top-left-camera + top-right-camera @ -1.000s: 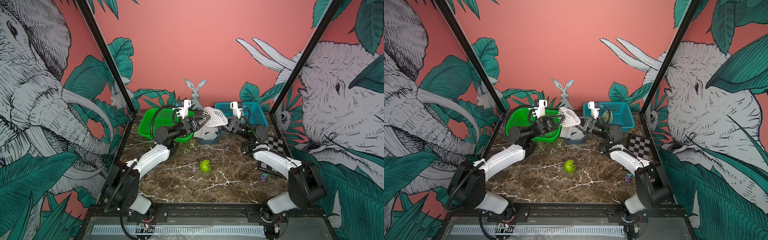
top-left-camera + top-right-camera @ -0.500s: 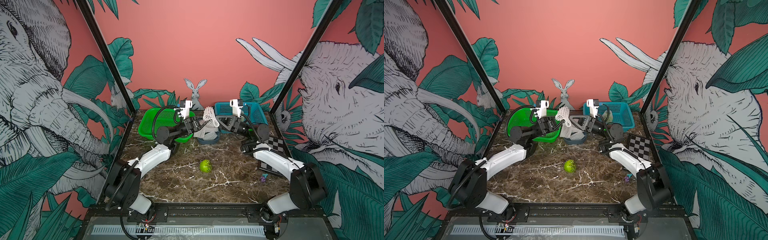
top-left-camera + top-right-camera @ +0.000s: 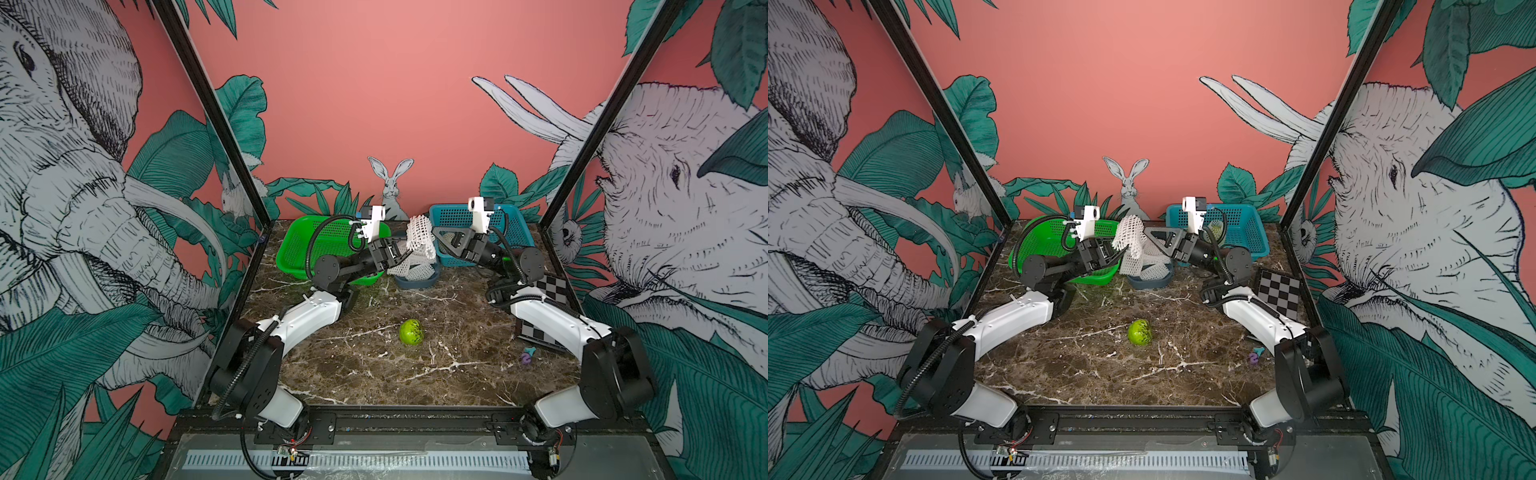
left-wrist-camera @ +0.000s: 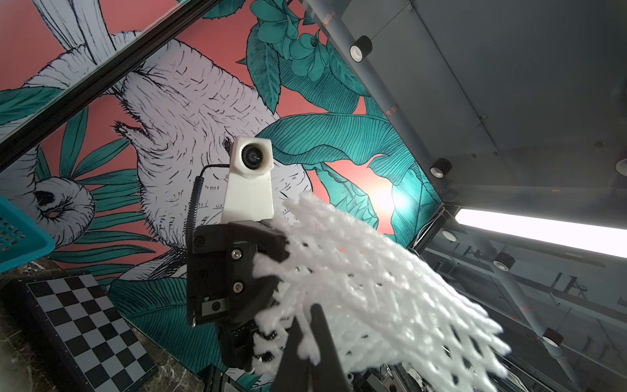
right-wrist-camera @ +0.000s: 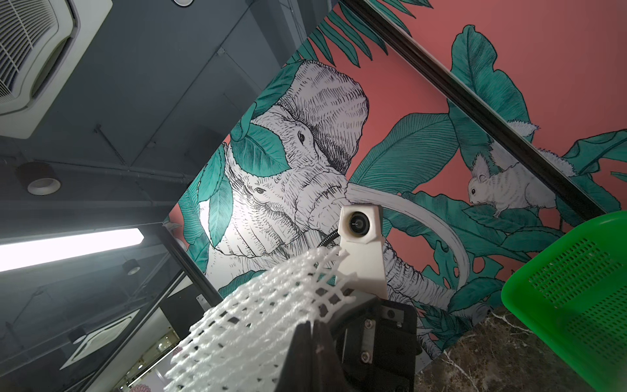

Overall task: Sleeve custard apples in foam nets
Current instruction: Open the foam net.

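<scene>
**Net pinched by the left tool above the tub**

You have your left tool on 1 foam net, which hangs raised just above the grey-blue tub. It shows in both top views as a white mesh tube, standing roughly upright and slightly folded.

Your left tool grips the net from the tub's left side. In the left wrist view its dark fingers are pressed together, with mesh pinched between them and fanning out beyond.

Your right tool is just clear of the net, on the tub's right side. In the right wrist view its fingers are closed flat against each other, with the net just beyond their tips.

The 2 tools sit close together over the tub, with only the net between them.

More white nets lie piled inside the tub, under the raised one.

1 custard apple rests alone on the marble worktop. It is well in front of the tub, toward the arm bases, and neither tool is touching it.

A green basket stands just left of the tub, partly behind your left arm. A teal basket stands just right of the tub and behind your right arm. A checkerboard card lies farther right of the tub.
</scene>
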{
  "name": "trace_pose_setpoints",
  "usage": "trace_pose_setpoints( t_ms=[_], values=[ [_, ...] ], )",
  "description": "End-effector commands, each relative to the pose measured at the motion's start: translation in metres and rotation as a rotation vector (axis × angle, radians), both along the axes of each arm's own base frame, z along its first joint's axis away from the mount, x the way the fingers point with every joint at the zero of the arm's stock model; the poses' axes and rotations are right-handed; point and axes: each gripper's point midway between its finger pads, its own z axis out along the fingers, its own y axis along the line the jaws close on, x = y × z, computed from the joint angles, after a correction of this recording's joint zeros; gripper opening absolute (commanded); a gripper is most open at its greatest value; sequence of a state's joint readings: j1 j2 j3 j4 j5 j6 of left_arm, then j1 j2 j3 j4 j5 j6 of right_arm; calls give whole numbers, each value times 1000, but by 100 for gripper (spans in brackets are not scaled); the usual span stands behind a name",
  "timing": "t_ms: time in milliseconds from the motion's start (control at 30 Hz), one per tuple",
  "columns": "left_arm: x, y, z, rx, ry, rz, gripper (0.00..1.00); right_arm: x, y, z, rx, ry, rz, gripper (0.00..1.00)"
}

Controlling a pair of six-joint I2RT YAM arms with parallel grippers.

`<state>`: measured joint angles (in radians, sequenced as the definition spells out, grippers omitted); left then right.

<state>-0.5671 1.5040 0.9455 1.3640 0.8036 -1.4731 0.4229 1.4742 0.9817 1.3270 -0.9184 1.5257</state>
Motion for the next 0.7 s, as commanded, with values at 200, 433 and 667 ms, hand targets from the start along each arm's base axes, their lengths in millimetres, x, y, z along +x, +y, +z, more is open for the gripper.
trace_pose_setpoints(
  t_ms=[200, 433, 667],
  values=[
    [-14, 7, 4, -15, -19, -20, 0, -9, -14, 14, 56, -56, -28, 0],
    [-5, 11, -21, 0, 47, 26, 0, 9, -25, -24, 24, 55, -75, 0],
    [-3, 13, -48, 31, 106, 45, 0, 22, -29, -74, -26, 198, -113, 0]
  ],
)
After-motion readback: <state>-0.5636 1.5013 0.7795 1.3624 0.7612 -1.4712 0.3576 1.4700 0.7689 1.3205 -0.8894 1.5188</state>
